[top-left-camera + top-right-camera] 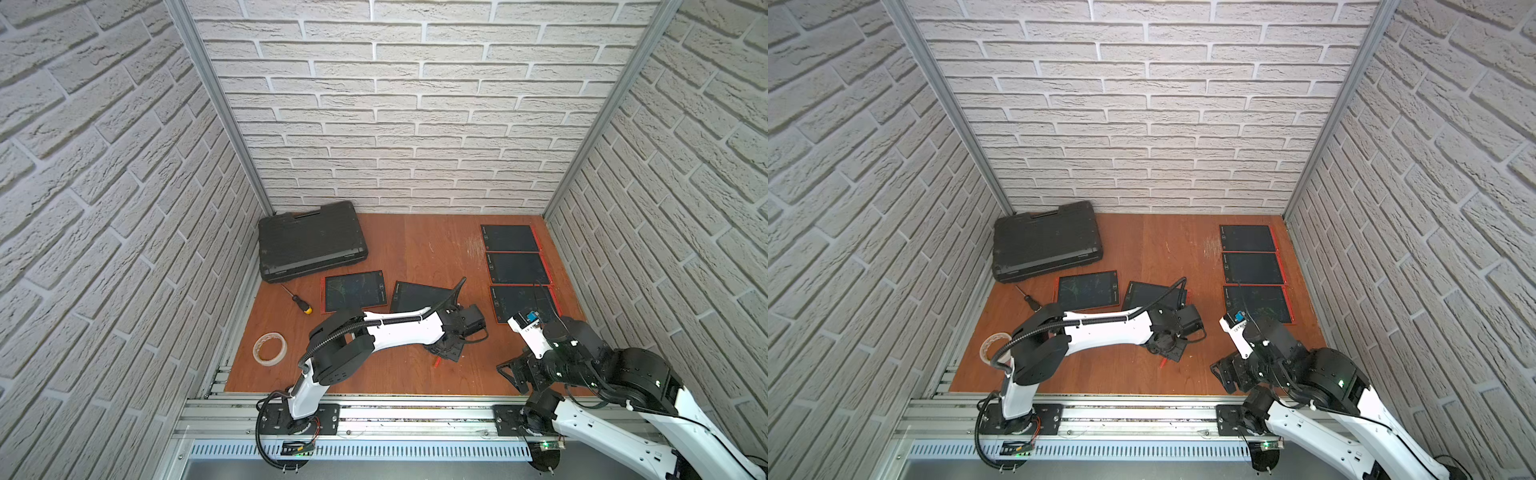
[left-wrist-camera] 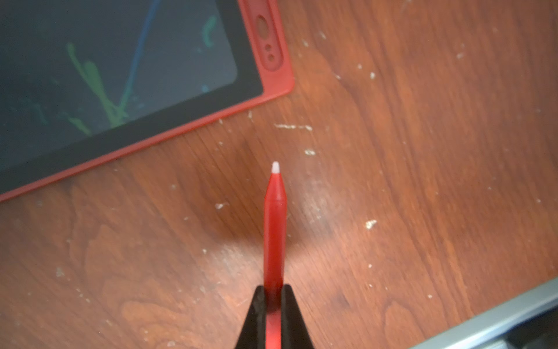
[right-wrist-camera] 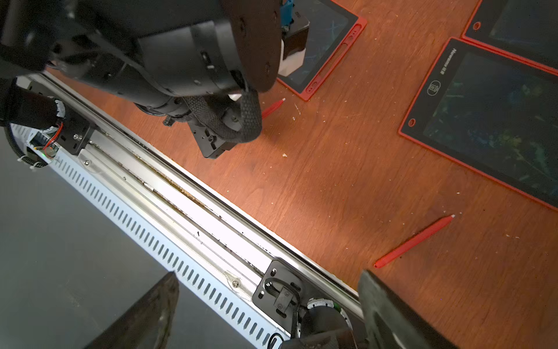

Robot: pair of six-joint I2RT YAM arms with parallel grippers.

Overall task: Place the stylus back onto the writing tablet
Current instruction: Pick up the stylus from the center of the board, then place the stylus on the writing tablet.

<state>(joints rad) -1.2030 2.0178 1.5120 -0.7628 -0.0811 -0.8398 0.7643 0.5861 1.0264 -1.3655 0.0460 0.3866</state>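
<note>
My left gripper is shut on a red stylus whose white tip points out past the fingers over bare wood. A red-framed writing tablet with green and blue scribbles lies just beside it; the stylus is off the tablet, near its corner. In both top views this gripper is low over the table, in front of the tilted middle tablet, and the stylus's red end pokes out below. My right gripper stands open and empty over the front rail. A second red stylus lies loose on the wood near it.
Three tablets lie in a row at the right. Another tablet lies left of centre. A black case sits at the back left, with a screwdriver and a tape roll in front of it.
</note>
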